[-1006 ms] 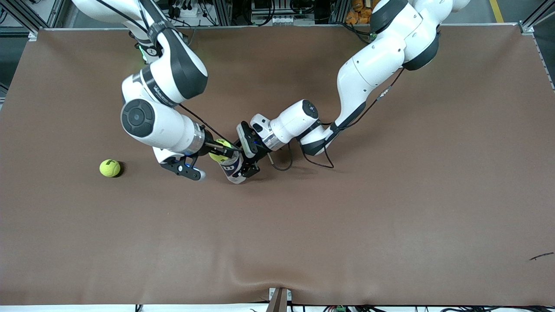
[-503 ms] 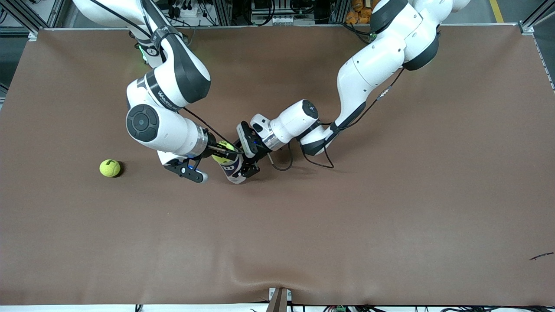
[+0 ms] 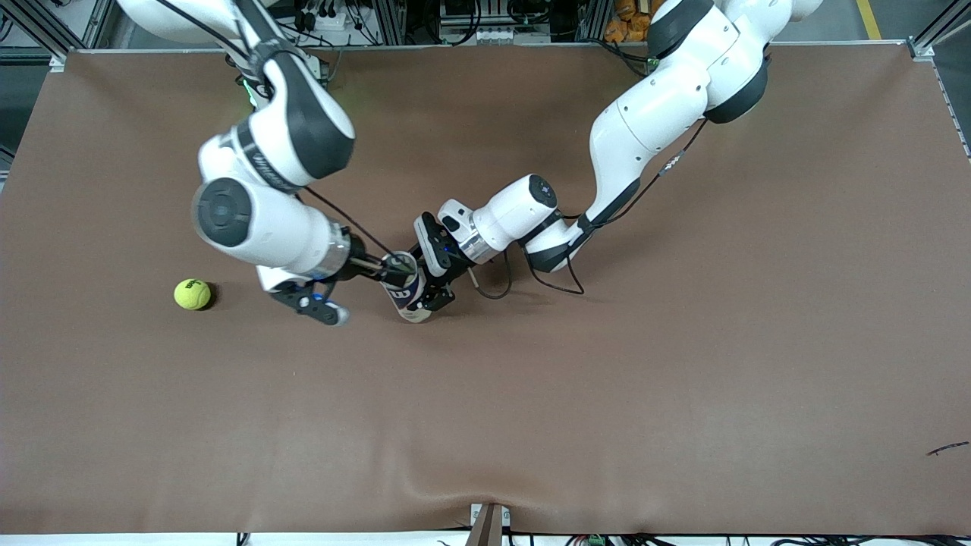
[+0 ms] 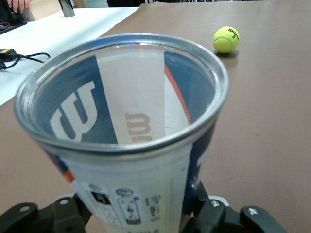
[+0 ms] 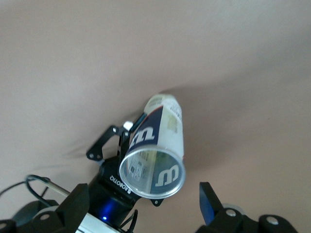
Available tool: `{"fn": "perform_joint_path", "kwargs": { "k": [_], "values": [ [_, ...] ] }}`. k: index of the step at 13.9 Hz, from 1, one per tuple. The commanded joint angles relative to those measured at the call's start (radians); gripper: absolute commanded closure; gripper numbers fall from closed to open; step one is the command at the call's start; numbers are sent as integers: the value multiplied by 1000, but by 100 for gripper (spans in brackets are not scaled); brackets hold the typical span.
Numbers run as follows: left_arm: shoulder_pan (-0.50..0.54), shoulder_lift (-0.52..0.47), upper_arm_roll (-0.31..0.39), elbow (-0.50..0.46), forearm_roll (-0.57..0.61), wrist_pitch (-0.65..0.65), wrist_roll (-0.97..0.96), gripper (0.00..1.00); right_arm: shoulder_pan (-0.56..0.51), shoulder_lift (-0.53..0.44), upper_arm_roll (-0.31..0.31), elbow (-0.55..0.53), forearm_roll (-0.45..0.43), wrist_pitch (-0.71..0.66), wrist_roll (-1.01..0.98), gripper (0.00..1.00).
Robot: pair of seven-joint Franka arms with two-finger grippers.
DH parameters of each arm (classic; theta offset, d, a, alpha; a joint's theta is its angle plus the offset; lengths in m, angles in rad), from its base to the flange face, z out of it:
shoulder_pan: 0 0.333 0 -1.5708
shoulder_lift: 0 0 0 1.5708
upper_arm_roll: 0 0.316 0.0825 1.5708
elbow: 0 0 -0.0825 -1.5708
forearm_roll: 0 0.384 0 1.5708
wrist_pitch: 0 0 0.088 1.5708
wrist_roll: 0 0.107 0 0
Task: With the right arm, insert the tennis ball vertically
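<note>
The yellow ball that the right gripper point(image 3: 377, 267) held above the clear plastic tennis-ball can point(image 3: 404, 289) is gone from sight, probably dropped inside. Its fingers are now wide apart. The left gripper point(image 3: 434, 292) clamps the can upright. Another yellow tennis ball point(image 3: 193, 294) waits on the brown table point(image 3: 683, 364).

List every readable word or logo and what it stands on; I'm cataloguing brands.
"W" logo: on the tennis ball can.
"Wilson": on the loose tennis ball.
"ROBOTIQ": on the left hand holding the can.
Small-print label on the can: too small to read.
Lettering on the right arm: blurred.
</note>
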Motion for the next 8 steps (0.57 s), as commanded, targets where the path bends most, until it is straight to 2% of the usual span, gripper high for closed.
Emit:
{"fn": "perform_joint_path", "kwargs": {
  "k": [1, 4, 6, 8],
  "values": [
    [-5, 3, 1, 5, -17, 19, -2, 20, -137, 8, 8, 57, 8, -47, -106, 0],
    [-5, 3, 1, 5, -17, 19, 0, 20, -252, 34, 5, 38, -37, -68, -314, 0],
    [-5, 3, 1, 5, -15, 19, 0, 20, -341, 54, 5, 18, -145, -100, -480, 0],
    [-3, 3, 1, 5, -14, 19, 0, 20, -409, 77, 5, -23, -196, -101, -545, 0]
  ]
}}
